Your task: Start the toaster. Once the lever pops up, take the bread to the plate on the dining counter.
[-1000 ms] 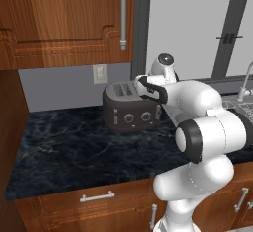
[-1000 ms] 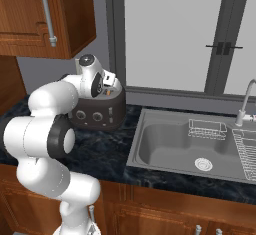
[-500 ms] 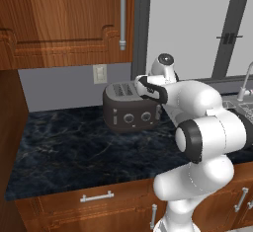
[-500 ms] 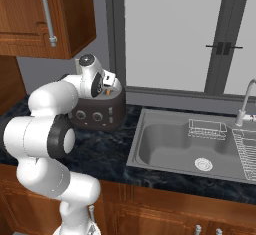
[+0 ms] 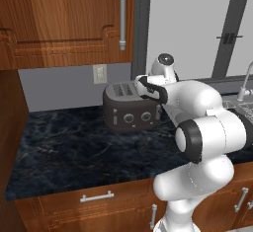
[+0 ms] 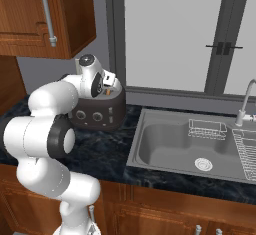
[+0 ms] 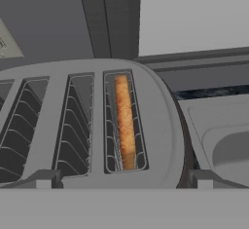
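Note:
The dark grey-brown toaster [image 5: 129,108] [image 6: 100,113] stands at the back of the black marble worktop [image 5: 69,149]. My gripper [image 5: 142,85] [image 6: 107,86] hovers just above its right end, pointing down. In the hand view the toaster's top [image 7: 160,125] shows several slots, and the golden-brown bread [image 7: 125,121] sits low in the rightmost one. My gripper [image 7: 124,180] is open, with the fingertips [image 7: 46,178] standing wide on either side of that slot and nothing between them. The plate and the dining counter are out of view.
A steel sink [image 6: 190,151] with a faucet [image 6: 243,104] and a wire rack [image 6: 207,128] lies right of the toaster. A wooden upper cabinet [image 5: 69,21] hangs above the worktop at left. A window [image 6: 170,34] and a wall outlet [image 5: 100,73] are behind.

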Motion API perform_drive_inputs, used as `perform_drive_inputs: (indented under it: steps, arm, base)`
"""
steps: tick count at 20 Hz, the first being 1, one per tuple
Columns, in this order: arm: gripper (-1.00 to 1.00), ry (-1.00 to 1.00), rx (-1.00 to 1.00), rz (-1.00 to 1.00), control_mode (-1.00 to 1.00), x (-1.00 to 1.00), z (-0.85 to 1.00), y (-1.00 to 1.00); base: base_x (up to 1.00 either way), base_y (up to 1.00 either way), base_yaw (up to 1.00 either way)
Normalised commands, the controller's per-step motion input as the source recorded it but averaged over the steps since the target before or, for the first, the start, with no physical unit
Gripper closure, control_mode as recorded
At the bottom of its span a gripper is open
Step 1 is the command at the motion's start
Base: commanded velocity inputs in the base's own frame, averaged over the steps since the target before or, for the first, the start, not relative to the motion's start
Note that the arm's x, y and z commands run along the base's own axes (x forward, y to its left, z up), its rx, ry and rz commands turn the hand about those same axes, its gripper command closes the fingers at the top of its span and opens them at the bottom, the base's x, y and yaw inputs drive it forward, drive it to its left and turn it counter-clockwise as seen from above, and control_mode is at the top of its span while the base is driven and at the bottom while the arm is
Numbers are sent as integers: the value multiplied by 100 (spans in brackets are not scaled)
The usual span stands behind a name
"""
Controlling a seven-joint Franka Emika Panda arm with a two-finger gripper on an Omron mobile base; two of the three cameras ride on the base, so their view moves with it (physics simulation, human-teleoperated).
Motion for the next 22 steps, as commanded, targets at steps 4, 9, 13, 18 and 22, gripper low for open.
perform_drive_inputs:
  steps: [4,9,13,18,22]
  arm:
    - [-100,0,0,0,-100,0,0,0]
    - [-100,0,0,0,-100,0,0,0]
    - [-100,0,0,0,-100,0,0,0]
    - [-100,0,0,0,-100,0,0,0]
    - [-100,0,0,0,-100,0,0,0]
  base:
    - [0,0,0]
    - [0,0,0]
    - [0,0,0]
    - [0,0,0]
    - [0,0,0]
